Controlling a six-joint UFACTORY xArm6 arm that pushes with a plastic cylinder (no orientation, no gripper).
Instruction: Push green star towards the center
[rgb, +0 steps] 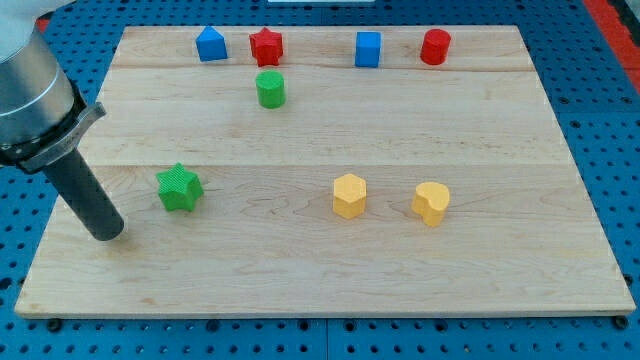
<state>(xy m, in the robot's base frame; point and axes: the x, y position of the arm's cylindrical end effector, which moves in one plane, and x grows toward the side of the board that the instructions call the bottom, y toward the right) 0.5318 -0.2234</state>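
The green star (179, 188) lies on the wooden board (320, 250) at the view's left, about mid-height. My tip (107, 236) rests on the board to the left of and a little below the star, with a gap of bare wood between them. The dark rod rises from the tip up to the view's left edge, into the grey arm body.
A green cylinder (270, 89) sits above and right of the star. Along the view's top are a blue house-shaped block (211, 45), a red star (265, 45), a blue cube (368, 49) and a red cylinder (435, 47). A yellow hexagon (349, 196) and a yellow heart (431, 203) lie right of center.
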